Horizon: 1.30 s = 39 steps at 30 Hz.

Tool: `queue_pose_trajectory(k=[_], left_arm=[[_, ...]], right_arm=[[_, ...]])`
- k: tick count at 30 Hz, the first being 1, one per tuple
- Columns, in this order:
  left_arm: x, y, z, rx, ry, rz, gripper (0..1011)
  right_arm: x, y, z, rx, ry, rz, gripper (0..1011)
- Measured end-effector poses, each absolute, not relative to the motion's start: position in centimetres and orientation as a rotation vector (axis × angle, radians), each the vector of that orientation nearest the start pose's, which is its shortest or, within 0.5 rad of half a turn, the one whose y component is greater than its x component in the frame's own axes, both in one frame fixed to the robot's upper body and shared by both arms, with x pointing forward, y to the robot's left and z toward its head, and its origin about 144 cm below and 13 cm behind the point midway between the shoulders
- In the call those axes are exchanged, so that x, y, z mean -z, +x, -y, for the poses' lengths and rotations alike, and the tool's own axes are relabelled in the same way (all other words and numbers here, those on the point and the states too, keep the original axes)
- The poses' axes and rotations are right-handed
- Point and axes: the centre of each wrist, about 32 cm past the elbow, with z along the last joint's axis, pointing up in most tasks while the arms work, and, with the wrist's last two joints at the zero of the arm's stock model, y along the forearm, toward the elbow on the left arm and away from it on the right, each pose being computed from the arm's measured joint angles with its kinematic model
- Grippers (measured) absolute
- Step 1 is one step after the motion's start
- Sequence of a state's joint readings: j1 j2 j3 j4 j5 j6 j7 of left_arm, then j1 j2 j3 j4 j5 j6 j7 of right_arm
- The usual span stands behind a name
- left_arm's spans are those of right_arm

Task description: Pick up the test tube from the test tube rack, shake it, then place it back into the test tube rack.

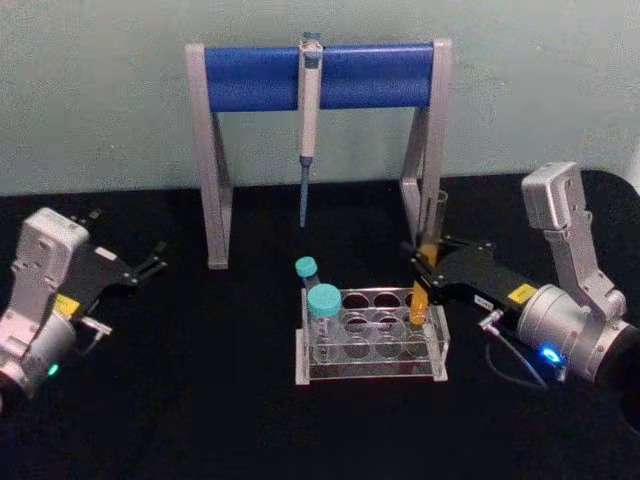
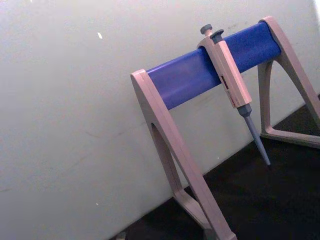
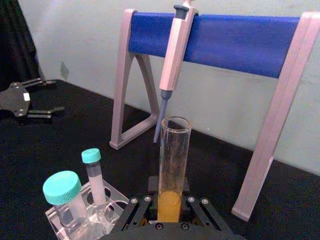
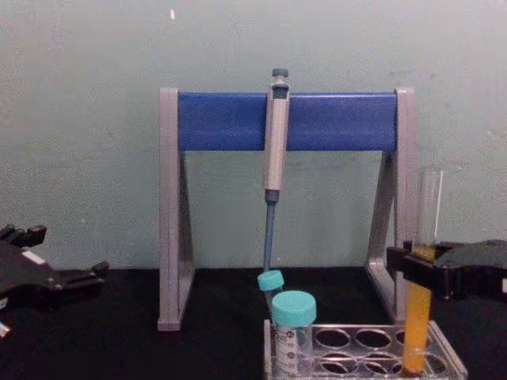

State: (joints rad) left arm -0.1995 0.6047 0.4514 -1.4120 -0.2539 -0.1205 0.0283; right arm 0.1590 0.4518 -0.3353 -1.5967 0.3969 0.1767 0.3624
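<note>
The test tube (image 1: pixel 418 303), tall clear glass with orange-yellow liquid in its lower part, stands upright in a far right hole of the clear test tube rack (image 1: pixel 370 372). My right gripper (image 1: pixel 425 272) reaches in from the right and is shut on the test tube about halfway up. In the chest view the test tube (image 4: pixel 415 324) still reaches down into the rack (image 4: pixel 364 348), with the right gripper (image 4: pixel 418 271) clamped at the liquid's top. The right wrist view looks down at the test tube (image 3: pixel 174 160). My left gripper (image 1: pixel 150 268) is held open above the table's left, holding nothing.
Two teal-capped tubes (image 1: pixel 322 305) (image 1: pixel 306 268) stand in the rack's left holes. Behind the rack is a grey stand with a blue bar (image 1: pixel 320 75), from which a pipette (image 1: pixel 310 100) hangs with its tip above the rack's far side. The stand's right leg (image 1: pixel 420 170) is close behind the test tube.
</note>
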Motion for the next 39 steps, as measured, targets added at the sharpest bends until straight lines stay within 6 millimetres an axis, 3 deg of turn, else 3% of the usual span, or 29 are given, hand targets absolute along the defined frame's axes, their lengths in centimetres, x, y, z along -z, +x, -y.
queue_pose_trajectory(k=[39], left_arm=[[-114.0, 48.9, -31.0, -1.248, 0.304, 0.285, 1001]], right_arm=[[-116.9, 49.0, 25.2, 0.910, -0.223, -0.085, 235]])
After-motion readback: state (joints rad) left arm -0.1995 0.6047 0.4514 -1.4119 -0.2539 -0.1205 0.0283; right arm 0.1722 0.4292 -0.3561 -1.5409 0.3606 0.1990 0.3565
